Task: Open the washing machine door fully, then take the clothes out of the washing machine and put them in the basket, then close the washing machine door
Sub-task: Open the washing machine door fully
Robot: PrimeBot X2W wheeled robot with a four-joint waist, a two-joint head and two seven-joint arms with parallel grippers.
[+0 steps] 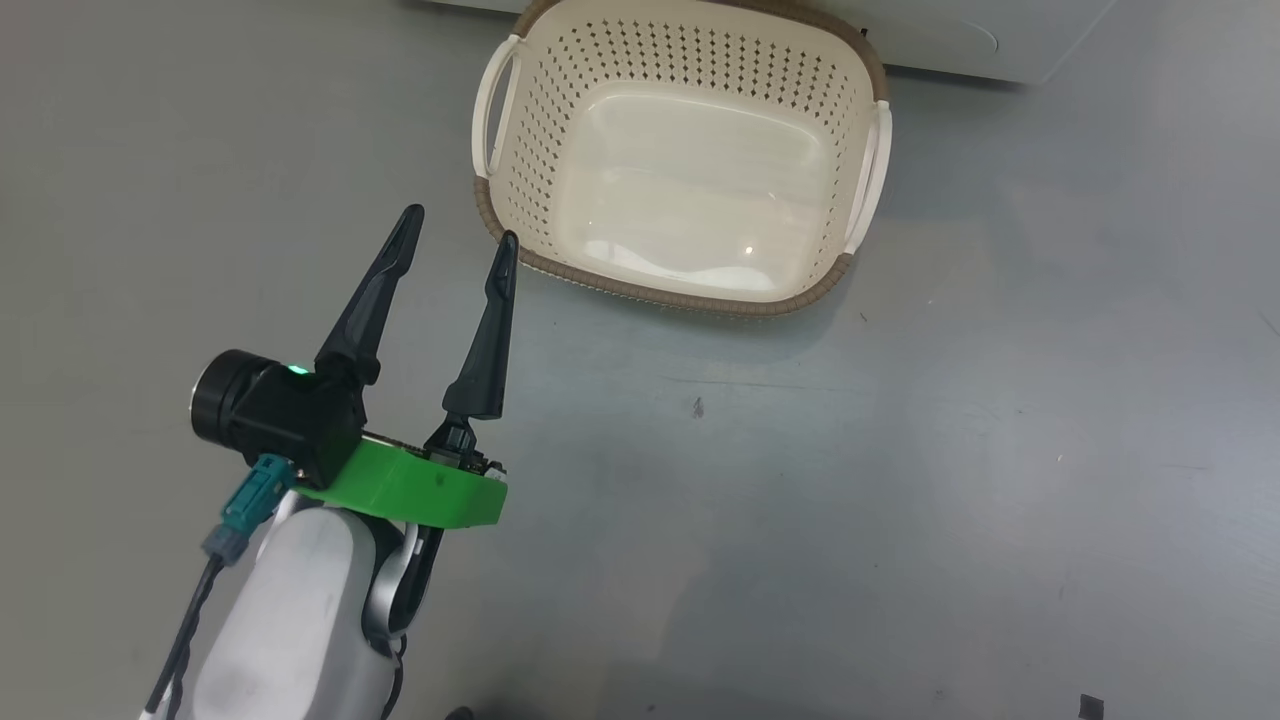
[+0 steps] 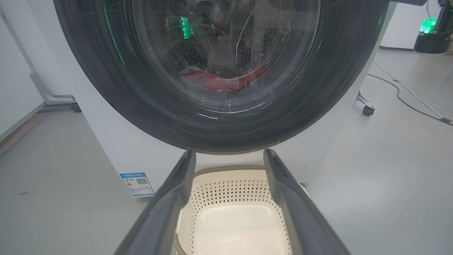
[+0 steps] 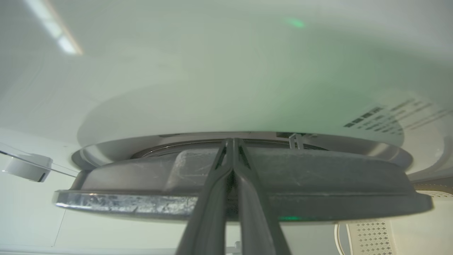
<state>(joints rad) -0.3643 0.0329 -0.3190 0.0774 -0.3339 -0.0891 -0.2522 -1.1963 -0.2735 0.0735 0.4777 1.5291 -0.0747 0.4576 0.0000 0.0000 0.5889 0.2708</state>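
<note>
- Head view: the left pincer point(image 1: 460, 225) hangs over the grey floor point(image 1: 900, 450) with its two dark fingers spread wide and nothing between them. The right-hand fingertip lies just beside the near left corner of the basket point(image 1: 560, 130).
- The basket stands upright on the floor and holds nothing. Its far rim lies at the foot of a white cabinet at the top edge of the view.
- Left wrist view: the open fingers frame the basket below and the washing machine point(image 2: 116, 148) beyond it.
- The washing machine door point(image 2: 106, 71), a glossy black ring around a bulging clear window, covers the drum opening. This view does not settle whether it is latched.
- The clothes point(image 2: 212, 79) show as red fabric through the glass, lying low inside the drum.
- A blue sticker label point(image 2: 137, 184) sits on the lower left of the machine's white front. A caster point(image 2: 368, 110) and a cable point(image 2: 407, 92) lie on the floor to the right.
- Right wrist view: the right pincer point(image 3: 231, 141) has its fingers pressed together and holds nothing visible. Its tips reach the grey edge of the door, seen side-on against the white front. Whether they touch it cannot be told.
</note>
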